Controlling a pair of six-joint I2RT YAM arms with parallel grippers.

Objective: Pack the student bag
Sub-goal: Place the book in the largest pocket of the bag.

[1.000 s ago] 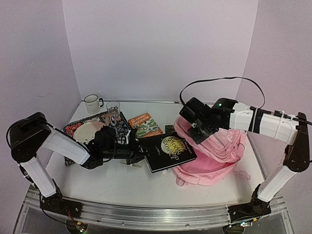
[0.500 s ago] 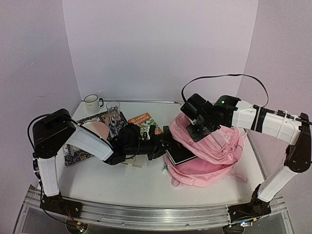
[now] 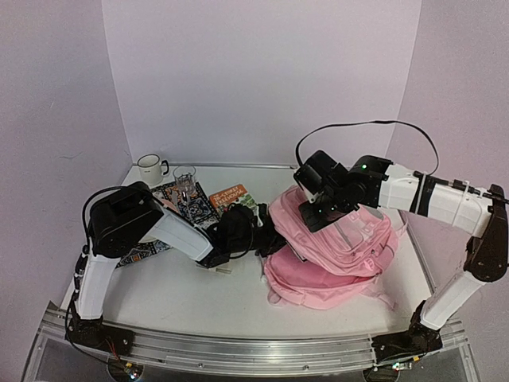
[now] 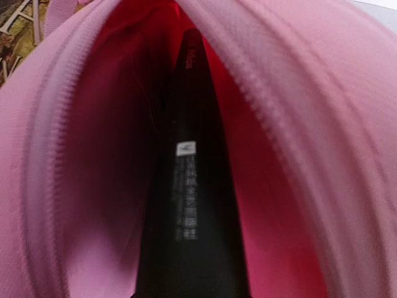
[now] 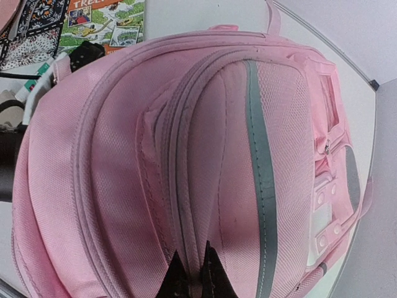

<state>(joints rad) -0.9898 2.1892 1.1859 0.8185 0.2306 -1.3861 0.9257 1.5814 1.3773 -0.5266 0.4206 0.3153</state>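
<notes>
The student bag point(image 3: 342, 263) lies right of centre, a big soft pink backpack with its mouth facing left. My right gripper point(image 3: 312, 213) is above it, shut on a fold of its top fabric point(image 5: 192, 273) beside the zip, holding the mouth up. My left gripper point(image 3: 266, 237) reaches into that mouth, shut on a black book point(image 4: 186, 205). The left wrist view shows the book edge-on, running deep between the bag's pink walls point(image 4: 322, 124). The left fingers themselves do not show there.
A white mug point(image 3: 149, 169) and a glass point(image 3: 184, 179) stand at the back left. A patterned book point(image 3: 187, 203) and an orange-green picture book point(image 3: 231, 195) lie left of the bag. Walls close the back and both sides.
My left arm has swept right, carrying the black book off the table into the bag's mouth. The right gripper has kept its hold, and the bag has shifted slightly left.
</notes>
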